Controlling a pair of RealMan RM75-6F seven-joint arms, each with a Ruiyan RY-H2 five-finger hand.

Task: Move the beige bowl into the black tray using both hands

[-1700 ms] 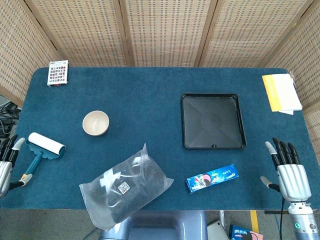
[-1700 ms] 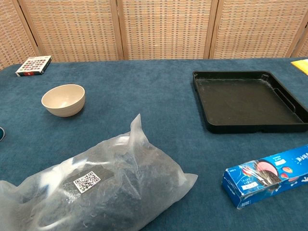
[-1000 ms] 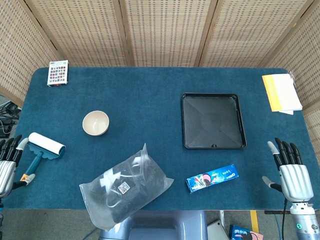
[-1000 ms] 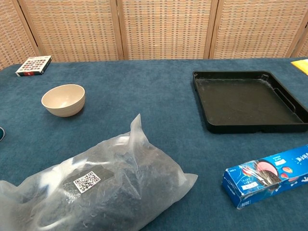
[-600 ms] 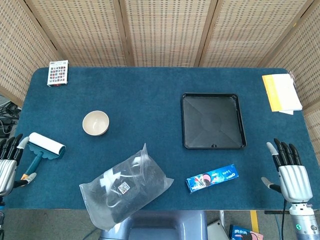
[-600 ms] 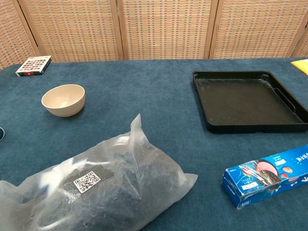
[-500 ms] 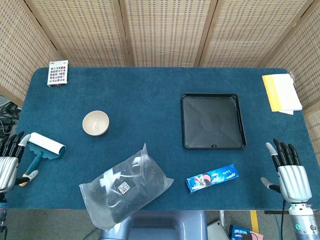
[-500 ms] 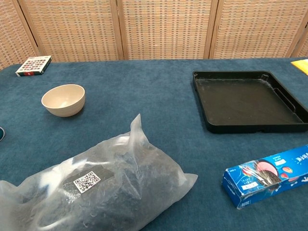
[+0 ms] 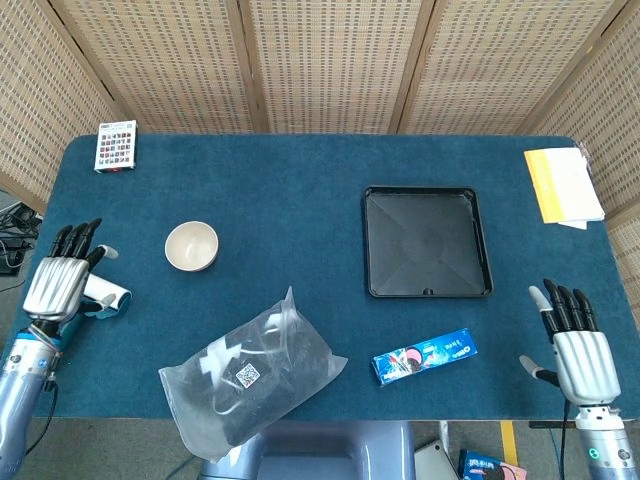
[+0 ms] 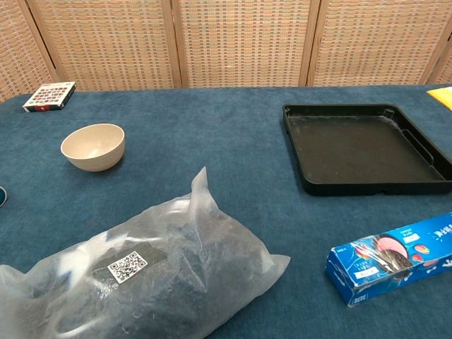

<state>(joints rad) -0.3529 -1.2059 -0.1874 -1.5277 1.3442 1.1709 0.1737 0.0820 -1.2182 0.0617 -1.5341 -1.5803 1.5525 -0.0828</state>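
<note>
The beige bowl (image 9: 191, 245) (image 10: 93, 146) stands upright and empty on the blue table, left of centre. The black tray (image 9: 427, 241) (image 10: 361, 149) lies empty to the right of centre. My left hand (image 9: 62, 281) hovers open over the lint roller at the table's left edge, a short way left of the bowl. At the front right corner my right hand (image 9: 573, 342) is open with its fingers straight, below and right of the tray. Neither hand shows in the chest view.
A clear plastic bag with dark contents (image 9: 250, 369) (image 10: 141, 275) lies at the front, between bowl and tray. A blue biscuit box (image 9: 424, 355) (image 10: 395, 257) sits below the tray. A lint roller (image 9: 105, 295), a patterned box (image 9: 116, 146) and yellow papers (image 9: 563, 185) lie at the edges.
My left hand has moved up and to the right, from the table's left edge to above the lint roller, nearer the bowl. The right hand and the objects have stayed put.
</note>
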